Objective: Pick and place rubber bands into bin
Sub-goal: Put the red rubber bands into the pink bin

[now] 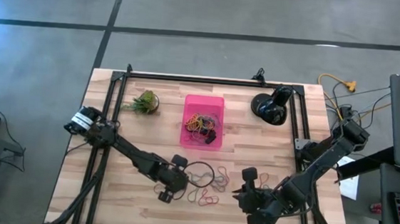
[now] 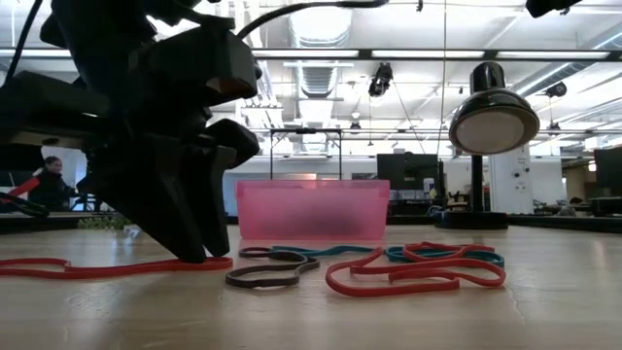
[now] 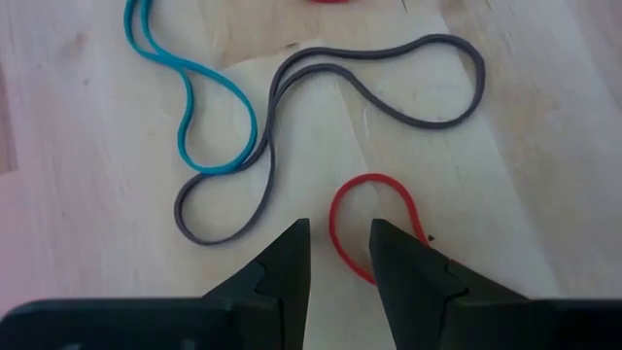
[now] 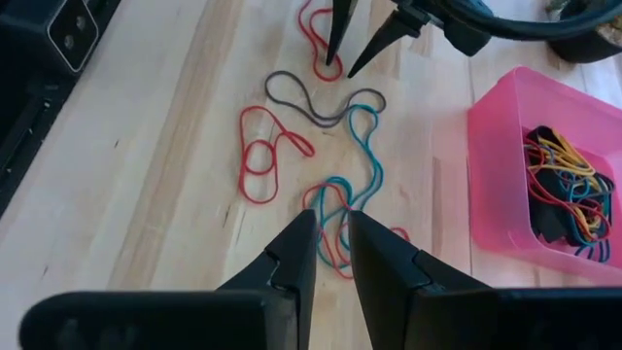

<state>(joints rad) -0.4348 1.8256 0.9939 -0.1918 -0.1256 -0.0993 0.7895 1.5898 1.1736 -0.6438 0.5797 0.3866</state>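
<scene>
In the high view, lower centre-left, the left gripper (image 1: pixel 177 189) stands tips down on the table with its fingers a narrow gap apart, straddling a small red loop (image 3: pixel 374 226). Right of it lie loose rubber bands (image 1: pixel 208 188): thin red, grey and teal loops. The right gripper (image 1: pixel 240 194), lower right, is narrowly parted over a red-and-teal tangle (image 4: pixel 335 219). At upper centre, the pink translucent bin (image 1: pixel 203 121) holds a multicoloured pile.
</scene>
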